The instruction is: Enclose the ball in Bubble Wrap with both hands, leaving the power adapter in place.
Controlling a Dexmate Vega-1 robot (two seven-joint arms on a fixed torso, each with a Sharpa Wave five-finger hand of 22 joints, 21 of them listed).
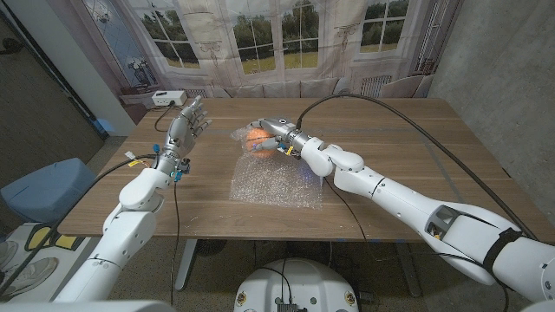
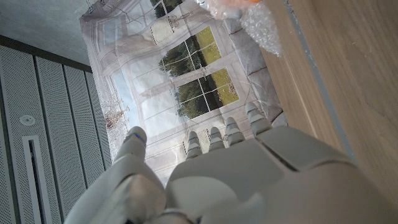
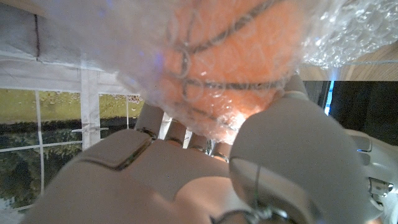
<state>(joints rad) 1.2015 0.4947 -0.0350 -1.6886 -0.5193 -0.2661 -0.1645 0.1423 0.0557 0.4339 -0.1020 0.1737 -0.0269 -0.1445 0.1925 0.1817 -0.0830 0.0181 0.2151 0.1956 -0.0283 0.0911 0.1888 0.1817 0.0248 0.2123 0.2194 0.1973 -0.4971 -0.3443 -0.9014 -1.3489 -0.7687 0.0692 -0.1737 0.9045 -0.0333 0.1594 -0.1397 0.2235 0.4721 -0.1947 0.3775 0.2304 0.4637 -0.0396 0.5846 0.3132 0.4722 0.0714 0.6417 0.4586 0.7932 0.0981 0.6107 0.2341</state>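
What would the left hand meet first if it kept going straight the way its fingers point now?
Probably nothing on the table. The left hand is raised, fingers aimed over the far edge toward the curtained window backdrop. The wrapped ball lies off to its side, though depth is unclear.

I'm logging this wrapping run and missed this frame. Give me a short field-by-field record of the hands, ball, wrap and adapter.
left hand: raised off the table, fingers apart, holding nothing
right hand: grips the ball through the wrap
ball: orange with dark lines, partly covered by wrap
bubble wrap: one end gathered up around the ball, the rest lying flat on the table
power adapter: white box at the table's far left corner, apart from both hands
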